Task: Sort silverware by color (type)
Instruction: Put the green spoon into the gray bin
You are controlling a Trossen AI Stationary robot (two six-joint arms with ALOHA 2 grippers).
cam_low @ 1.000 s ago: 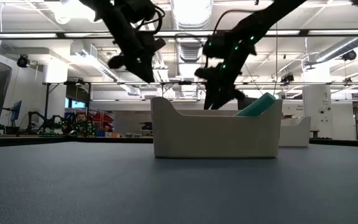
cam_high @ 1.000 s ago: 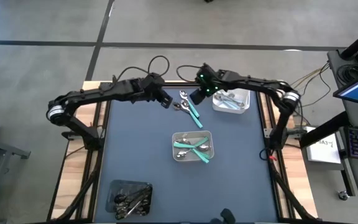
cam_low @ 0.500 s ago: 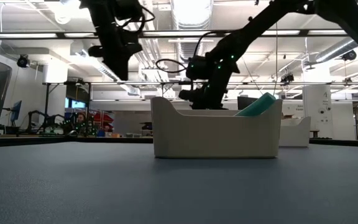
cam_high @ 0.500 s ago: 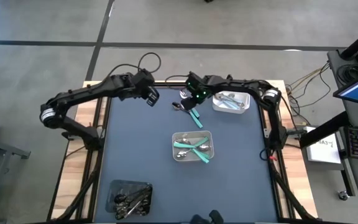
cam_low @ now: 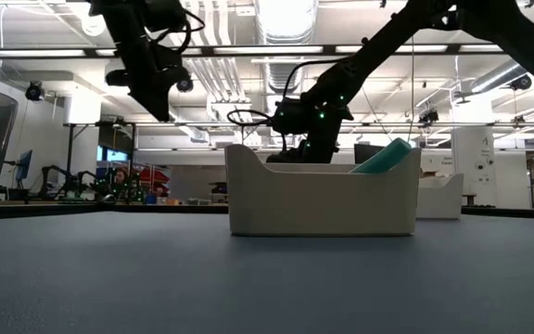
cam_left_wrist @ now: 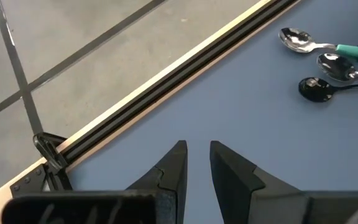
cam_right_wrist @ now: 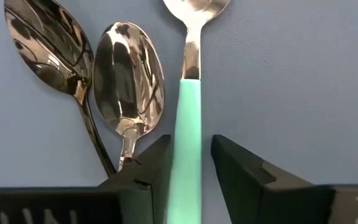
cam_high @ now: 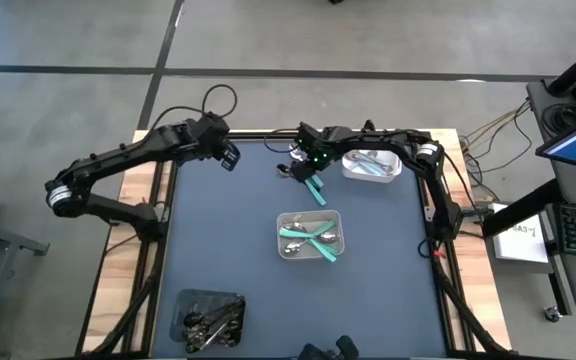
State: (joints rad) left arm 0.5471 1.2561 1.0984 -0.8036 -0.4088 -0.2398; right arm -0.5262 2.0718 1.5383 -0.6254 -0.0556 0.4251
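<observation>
Three loose spoons lie on the blue table top at the far middle: a teal-handled spoon (cam_right_wrist: 188, 118), a shiny metal spoon (cam_right_wrist: 126, 74) and a dark spoon (cam_right_wrist: 42, 43). My right gripper (cam_high: 308, 168) is low over them, pointing steeply down. It is open, with a finger on each side of the teal handle. My left gripper (cam_high: 230, 160) hangs above the table's far left part, its fingers (cam_left_wrist: 197, 149) a narrow gap apart with nothing between them. The same spoons (cam_left_wrist: 328, 62) show ahead of it. My right gripper straddles the teal spoon's handle (cam_right_wrist: 186, 155) from above, fingers across it, and the spoon lies flat on the table. One finger (cam_right_wrist: 151, 171) stands edge to edge with the handle. Blue table shows between the handle and the other finger. Whether it touches, I cannot tell.
A white tray (cam_high: 393, 172) with pale-blue-handled pieces stands at the far right. A grey tray (cam_high: 280, 240) with teal-handled pieces is at the middle. A dark tray (cam_high: 180, 318) of black pieces is at the near left. The table's far edge (cam_left_wrist: 166, 74) runs close to my left gripper.
My right gripper has come down and a little toward the table's left, onto the loose spoons. My left gripper has drawn away from the spoons toward the table's left edge, staying high.
</observation>
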